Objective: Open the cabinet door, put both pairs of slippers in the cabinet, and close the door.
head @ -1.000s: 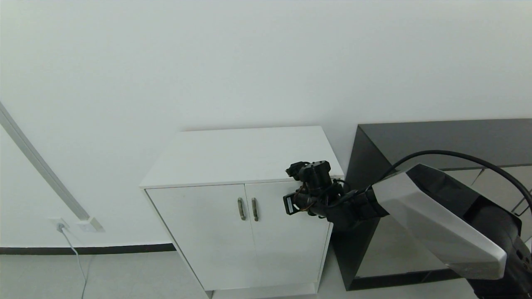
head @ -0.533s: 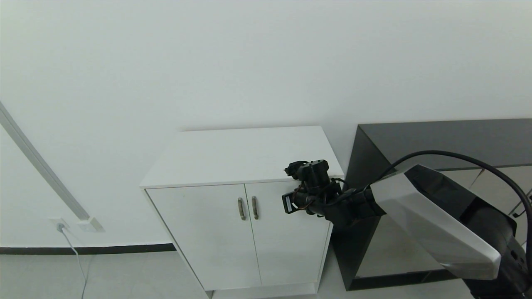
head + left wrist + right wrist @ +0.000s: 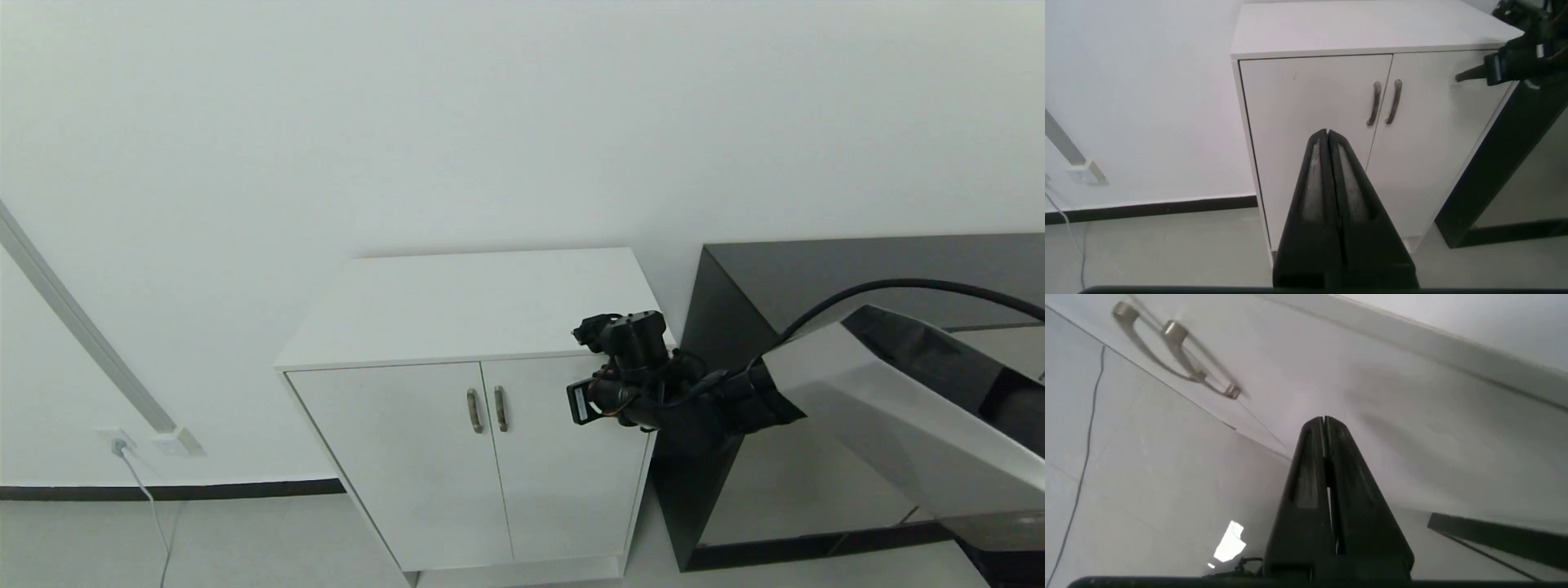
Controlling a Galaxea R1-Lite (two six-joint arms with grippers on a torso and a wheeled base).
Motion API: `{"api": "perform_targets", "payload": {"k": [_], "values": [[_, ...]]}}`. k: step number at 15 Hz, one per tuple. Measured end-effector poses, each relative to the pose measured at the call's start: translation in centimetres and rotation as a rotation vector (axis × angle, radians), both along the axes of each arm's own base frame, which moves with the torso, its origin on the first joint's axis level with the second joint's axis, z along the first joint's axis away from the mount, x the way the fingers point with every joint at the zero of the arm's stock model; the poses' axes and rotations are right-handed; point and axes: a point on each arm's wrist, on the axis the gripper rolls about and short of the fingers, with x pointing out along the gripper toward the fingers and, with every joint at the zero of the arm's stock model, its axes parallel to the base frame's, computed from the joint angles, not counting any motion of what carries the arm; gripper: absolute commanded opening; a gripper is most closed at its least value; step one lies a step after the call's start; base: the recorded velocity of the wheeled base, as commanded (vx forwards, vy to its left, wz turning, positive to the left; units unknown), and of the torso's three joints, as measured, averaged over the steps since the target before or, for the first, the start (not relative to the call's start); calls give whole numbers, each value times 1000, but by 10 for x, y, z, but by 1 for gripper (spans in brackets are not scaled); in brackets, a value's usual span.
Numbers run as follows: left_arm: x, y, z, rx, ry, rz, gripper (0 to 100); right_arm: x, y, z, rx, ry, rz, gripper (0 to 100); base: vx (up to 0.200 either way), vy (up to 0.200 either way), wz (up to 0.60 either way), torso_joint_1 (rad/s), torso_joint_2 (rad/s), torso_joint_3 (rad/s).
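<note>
A white cabinet [image 3: 482, 306] stands against the wall with both doors closed. Its two metal handles [image 3: 487, 411] sit side by side at the middle seam. My right gripper [image 3: 579, 403] is shut and hovers in front of the upper part of the right door, to the right of the handles. In the right wrist view its closed fingertips [image 3: 1325, 422] point at the door panel, with the handles [image 3: 1167, 343] off to one side. My left gripper [image 3: 1327, 135] is shut on nothing and held back from the cabinet [image 3: 1315, 106], facing the left door.
A low black cabinet [image 3: 816, 278] stands right beside the white one. A wall socket with a cable [image 3: 120, 447] and a slanted conduit [image 3: 73, 318] are on the wall to the left. Grey floor lies in front.
My right gripper has drifted slightly right, away from the handles, and the arm behind it has swung right and up. The cabinet doors have not moved.
</note>
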Motion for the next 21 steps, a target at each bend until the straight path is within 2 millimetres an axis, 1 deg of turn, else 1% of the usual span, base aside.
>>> {"api": "perform_targets", "payload": {"k": [2, 5, 7, 9, 12, 14, 16, 18, 21], "values": [[0, 0, 0, 0, 0, 0, 0, -19, -14, 10, 14, -14, -2, 0, 0, 0, 0, 0, 0, 0], [0, 0, 0, 1, 0, 1, 0, -55, -47, 27, 43, -41, -18, 0, 0, 0, 0, 0, 0, 0], [0, 0, 0, 2, 0, 0, 0, -82, -77, 38, 60, -61, -42, 0, 0, 0, 0, 0, 0, 0], [0, 0, 0, 3, 0, 0, 0, -106, -115, 48, 70, -82, -95, 0, 0, 0, 0, 0, 0, 0], [0, 0, 0, 2, 0, 0, 0, -130, -171, 62, 83, -120, -222, 0, 0, 0, 0, 0, 0, 0], [0, 0, 0, 2, 0, 0, 0, -145, -201, 69, 86, -143, -301, 0, 0, 0, 0, 0, 0, 0], [0, 0, 0, 2, 0, 0, 0, -164, -221, 70, 85, -153, -351, 0, 0, 0, 0, 0, 0, 0], [0, 0, 0, 2, 0, 1, 0, -184, -230, 69, 73, -162, -365, 0, 0, 0, 0, 0, 0, 0], [0, 0, 0, 1, 0, 0, 0, -213, -240, 63, 58, -166, -370, 0, 0, 0, 0, 0, 0, 0]]}}
